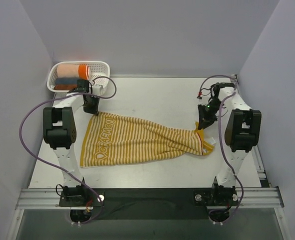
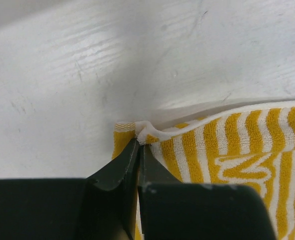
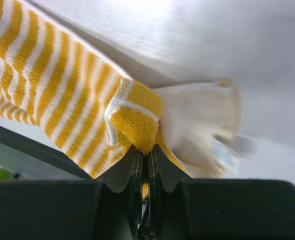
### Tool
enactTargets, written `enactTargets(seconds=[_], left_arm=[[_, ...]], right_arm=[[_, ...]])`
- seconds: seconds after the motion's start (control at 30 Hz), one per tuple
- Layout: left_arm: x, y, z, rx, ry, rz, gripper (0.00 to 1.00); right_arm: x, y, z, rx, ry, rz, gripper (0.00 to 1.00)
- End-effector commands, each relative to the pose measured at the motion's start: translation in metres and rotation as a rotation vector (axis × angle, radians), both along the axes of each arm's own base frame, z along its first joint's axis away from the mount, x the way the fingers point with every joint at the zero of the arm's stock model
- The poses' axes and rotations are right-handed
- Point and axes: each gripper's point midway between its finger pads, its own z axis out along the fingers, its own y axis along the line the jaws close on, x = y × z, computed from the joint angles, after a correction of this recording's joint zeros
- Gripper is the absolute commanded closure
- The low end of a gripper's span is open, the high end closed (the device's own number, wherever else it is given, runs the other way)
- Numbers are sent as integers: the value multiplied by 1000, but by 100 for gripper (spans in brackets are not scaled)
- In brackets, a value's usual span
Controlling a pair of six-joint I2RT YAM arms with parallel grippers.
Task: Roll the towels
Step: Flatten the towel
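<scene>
Your striped towel (image 1: 137, 140) spans the worktop's (image 1: 157, 95) middle. Left jaws pinch its far-left corner; right jaws clench its bunched right end.

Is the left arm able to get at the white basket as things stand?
Probably yes for reach: the basket sits just beyond the left gripper, and the way looks free. But its jaws are shut on the towel corner, so it must release first.

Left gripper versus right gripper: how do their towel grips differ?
The left gripper pinches a flat-lying corner of the striped towel; the right gripper holds a folded, bunched corner that looks lifted. The left gripper's end lies spread wide; the right gripper's end is gathered narrow. Both are shut on it.
</scene>
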Motion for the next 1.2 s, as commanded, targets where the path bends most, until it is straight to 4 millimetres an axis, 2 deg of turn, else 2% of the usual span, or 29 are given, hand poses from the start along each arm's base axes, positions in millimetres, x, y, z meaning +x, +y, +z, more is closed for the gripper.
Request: enactTargets(seconds=[0.0,0.1,0.13,0.2,0.23,0.33,0.53,0.63,0.73,0.77,0.83,0.87,0.9,0.93,0.97,1.03,1.07,1.13,1.17], left_arm=[[-9,18,23,-81,-5,80,100],[-2,21,46,-148,-54,111,100],[2,26,54,-162,-80,125,100],[8,26,76,-195,-134,134,100],[14,29,85,-203,-168,140,100],[20,32,112,-227,-253,145,100],[18,25,151,-281,-337,124,100],[7,23,176,-300,-385,123,100],[-21,29,201,-313,-435,142,100],[-35,30,223,-313,-484,138,100],[-58,40,226,-326,-490,171,100],[-72,40,246,-326,-542,165,100],[-85,36,244,-371,-520,177,100],[-93,38,250,-379,-532,183,100],[-105,40,266,-378,-572,187,100],[-128,37,282,-389,-610,183,100],[-137,39,286,-386,-627,192,100],[-152,35,293,-380,-653,186,100],[-164,34,307,-354,-706,189,100]], right_arm=[[21,-41,59,37,-161,-165,100],[41,-61,81,73,-250,-269,100],[44,-76,86,78,-269,-321,100],[57,-91,100,67,-327,-388,100],[59,-107,105,61,-347,-442,100],[69,-131,120,59,-415,-537,100],[67,-144,128,61,-452,-585,100],[61,-152,144,65,-511,-618,100],[43,-157,167,84,-585,-649,100],[32,-155,179,85,-622,-655,100],[16,-160,189,89,-665,-677,100],[5,-158,203,77,-720,-669,100],[-6,-161,199,72,-719,-692,100],[-13,-161,202,69,-736,-696,100],[-24,-156,214,62,-785,-685,100],[-39,-160,214,42,-808,-715,100],[-49,-156,225,33,-858,-712,100],[-62,-158,228,22,-888,-744,100],[-69,-153,238,22,-936,-742,100]])
